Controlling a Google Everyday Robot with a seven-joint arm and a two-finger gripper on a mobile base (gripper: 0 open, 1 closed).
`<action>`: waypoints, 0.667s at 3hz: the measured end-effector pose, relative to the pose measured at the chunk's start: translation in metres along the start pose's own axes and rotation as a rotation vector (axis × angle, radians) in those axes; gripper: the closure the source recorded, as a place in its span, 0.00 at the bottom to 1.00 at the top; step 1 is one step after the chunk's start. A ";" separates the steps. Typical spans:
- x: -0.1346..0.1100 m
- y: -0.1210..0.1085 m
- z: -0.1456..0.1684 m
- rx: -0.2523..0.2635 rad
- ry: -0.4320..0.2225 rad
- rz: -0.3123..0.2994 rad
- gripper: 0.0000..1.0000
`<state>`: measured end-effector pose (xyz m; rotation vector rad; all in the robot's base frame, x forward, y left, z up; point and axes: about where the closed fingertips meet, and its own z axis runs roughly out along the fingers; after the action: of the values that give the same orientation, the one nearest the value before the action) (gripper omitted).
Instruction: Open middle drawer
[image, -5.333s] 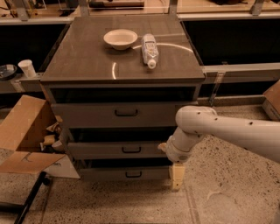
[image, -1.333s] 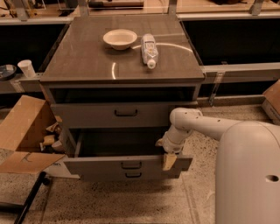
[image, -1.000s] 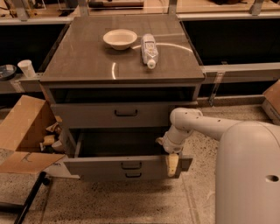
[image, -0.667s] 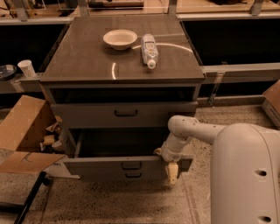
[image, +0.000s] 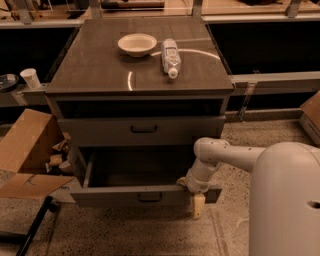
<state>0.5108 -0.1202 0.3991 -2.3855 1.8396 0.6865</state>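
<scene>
The middle drawer (image: 145, 196) of the grey-brown cabinet stands pulled out, its dark inside showing and its small dark handle (image: 150, 197) at the middle of the front panel. The top drawer (image: 144, 130) above it is closed. The lowest drawer is hidden under the open one. My gripper (image: 196, 197) is at the right end of the open drawer's front panel, pointing down, with a pale fingertip (image: 198, 206) hanging below the panel's edge. My white arm (image: 235, 155) reaches in from the right.
On the cabinet top (image: 100, 70) lie a white bowl (image: 137, 44) and a plastic bottle (image: 170, 56) on its side. An open cardboard box (image: 27, 150) stands at the left on the floor. A paper cup (image: 31, 78) sits on a shelf at left.
The middle drawer, closed at the earliest frame, has come out. In the last second the gripper has slid down and slightly right along the drawer's right front corner.
</scene>
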 end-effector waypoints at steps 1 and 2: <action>-0.001 0.003 0.000 -0.002 0.000 -0.001 0.41; -0.006 0.027 -0.001 -0.010 -0.003 -0.003 0.65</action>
<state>0.4852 -0.1233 0.4083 -2.3910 1.8352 0.7002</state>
